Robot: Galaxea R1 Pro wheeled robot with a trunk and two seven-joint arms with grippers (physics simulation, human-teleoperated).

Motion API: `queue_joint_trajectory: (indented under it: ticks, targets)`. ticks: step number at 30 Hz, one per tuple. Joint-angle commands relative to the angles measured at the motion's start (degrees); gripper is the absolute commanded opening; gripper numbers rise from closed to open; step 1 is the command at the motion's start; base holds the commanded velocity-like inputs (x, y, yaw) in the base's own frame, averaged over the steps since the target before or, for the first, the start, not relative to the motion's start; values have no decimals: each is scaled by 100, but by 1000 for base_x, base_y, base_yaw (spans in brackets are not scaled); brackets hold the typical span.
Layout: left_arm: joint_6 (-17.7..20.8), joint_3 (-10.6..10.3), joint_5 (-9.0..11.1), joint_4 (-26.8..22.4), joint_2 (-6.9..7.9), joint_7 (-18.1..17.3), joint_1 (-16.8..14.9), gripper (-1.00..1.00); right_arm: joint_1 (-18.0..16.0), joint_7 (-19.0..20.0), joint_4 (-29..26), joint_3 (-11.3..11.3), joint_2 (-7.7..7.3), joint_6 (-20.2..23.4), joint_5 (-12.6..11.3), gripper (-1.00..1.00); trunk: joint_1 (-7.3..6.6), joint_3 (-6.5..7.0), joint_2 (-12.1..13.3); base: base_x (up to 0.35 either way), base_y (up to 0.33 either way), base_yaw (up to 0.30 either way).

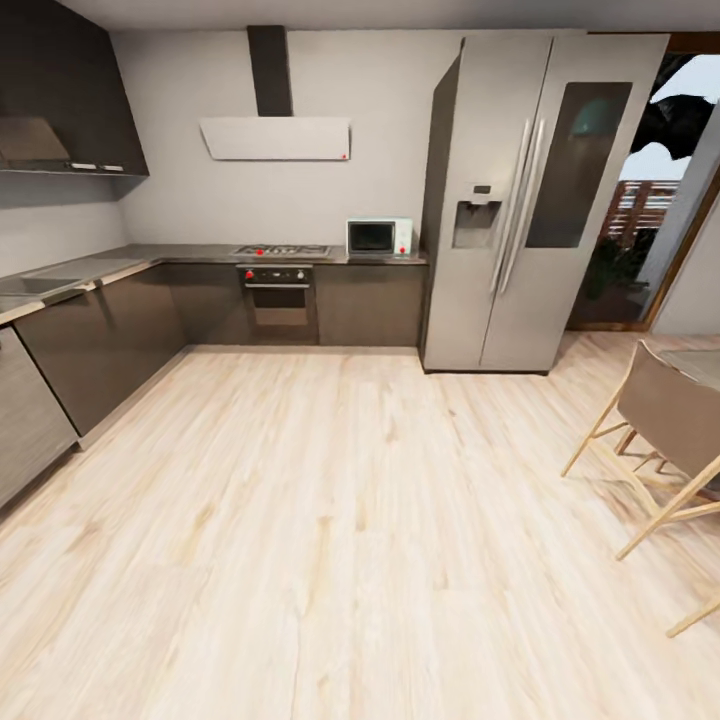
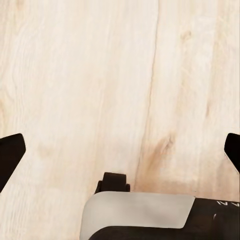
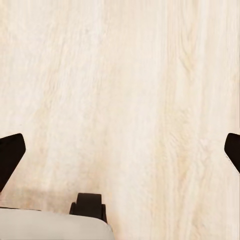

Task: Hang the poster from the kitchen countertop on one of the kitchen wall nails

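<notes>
The kitchen countertop ran along the far wall and the left wall, with the microwave and the hob on it. The left gripper and the right gripper were wide open above the wooden floor, holding nothing.

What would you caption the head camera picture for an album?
Grey L-shaped kitchen countertop with hob, microwave and fridge beyond pale wood floor.

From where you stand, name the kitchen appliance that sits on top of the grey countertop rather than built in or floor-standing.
The small white microwave with the dark door. It rests on the grey countertop; the black oven is built in below, and the tall silver fridge stands on the floor.
</notes>
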Motion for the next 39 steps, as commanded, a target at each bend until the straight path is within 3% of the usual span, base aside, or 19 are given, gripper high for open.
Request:
queue_joint_trajectory:
  ticks: [1,15,39]
  targets:
    - [-9,15,2,-7,-5,2,2,100,-3,-35,5,4,0,-12,55,100,4,-4,-2,336,-2,1]
    - [-9,23,2,-7,-5,-1,2,100,-3,-56,-3,4,29,-28,49,100,4,-26,-2,325,49,133]
    - [-9,23,4,-7,-5,-2,2,100,-3,-198,-3,7,38,-29,57,100,4,-100,-2,209,228,267]
